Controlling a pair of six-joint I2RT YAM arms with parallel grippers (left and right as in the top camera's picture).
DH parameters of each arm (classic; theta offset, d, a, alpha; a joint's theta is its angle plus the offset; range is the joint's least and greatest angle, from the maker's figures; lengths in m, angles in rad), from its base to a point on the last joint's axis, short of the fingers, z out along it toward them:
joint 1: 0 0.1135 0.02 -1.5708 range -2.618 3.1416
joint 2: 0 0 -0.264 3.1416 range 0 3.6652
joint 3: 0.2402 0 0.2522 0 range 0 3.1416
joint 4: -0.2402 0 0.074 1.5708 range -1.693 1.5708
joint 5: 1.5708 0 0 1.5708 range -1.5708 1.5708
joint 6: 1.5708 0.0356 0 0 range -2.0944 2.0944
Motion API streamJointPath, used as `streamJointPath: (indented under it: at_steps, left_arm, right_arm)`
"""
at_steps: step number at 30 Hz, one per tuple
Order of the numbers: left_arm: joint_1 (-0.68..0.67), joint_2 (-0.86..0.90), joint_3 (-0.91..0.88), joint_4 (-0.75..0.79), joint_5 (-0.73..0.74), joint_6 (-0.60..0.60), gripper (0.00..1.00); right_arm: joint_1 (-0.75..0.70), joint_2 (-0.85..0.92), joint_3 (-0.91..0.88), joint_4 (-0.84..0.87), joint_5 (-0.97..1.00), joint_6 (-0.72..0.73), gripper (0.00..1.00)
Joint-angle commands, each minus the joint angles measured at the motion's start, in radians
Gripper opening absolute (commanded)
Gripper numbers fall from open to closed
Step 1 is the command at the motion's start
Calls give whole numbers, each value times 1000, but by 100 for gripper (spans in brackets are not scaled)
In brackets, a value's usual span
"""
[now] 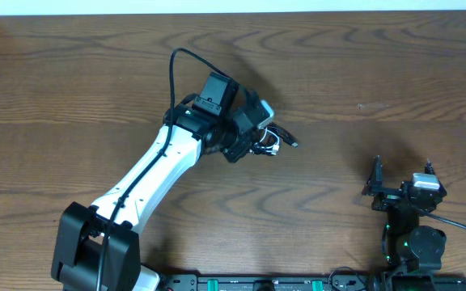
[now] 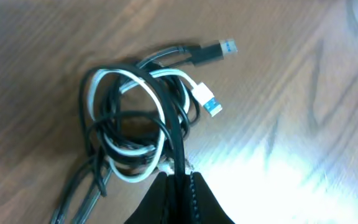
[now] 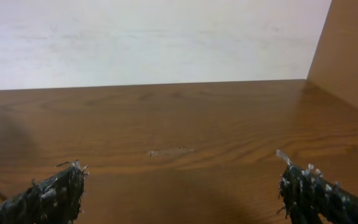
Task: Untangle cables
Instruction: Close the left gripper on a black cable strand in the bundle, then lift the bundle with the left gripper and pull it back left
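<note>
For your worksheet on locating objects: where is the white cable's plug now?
In the left wrist view, the white cable's plug sits at the tangle's right edge, just below the black cable's plug.

The left arm point(image 1: 164, 162) lies slantwise across the table point(image 1: 362, 56), from the near left corner up to the middle. That's the big barrier, and nothing crosses from near-left to centre without going over it. At its tip the left gripper point(image 2: 178, 186) is pinched on the black cable point(image 2: 173, 124), and the tangle with the white cable point(image 2: 201, 96) sits just past the fingers, two plugs poking out to the right. Between that knot and the right gripper point(image 1: 403, 171) runs a broad strip of bare wood. The right gripper's jaws are spread wide, with open table ahead up to the wall point(image 3: 154, 37). A side board point(image 3: 347, 50) closes off its right.
</note>
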Motion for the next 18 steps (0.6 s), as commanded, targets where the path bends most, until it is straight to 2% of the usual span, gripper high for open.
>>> streamJointPath:
  at_steps: [1, 11, 17, 18]
  left_arm:
    - [2, -22, 1, -51, 17, 95, 7]
    - [2, -22, 1, -77, 16, 138, 8]
    - [3, -29, 1, -37, 16, 137, 8]
    - [3, -36, 1, -10, 16, 128, 12]
  right_arm:
    - [8, -6, -1, -4, 4, -15, 99]
    - [8, -6, -1, -4, 4, -15, 99]
    - [8, -6, -1, -4, 4, -15, 99]
    - [8, -6, -1, -4, 4, -15, 99]
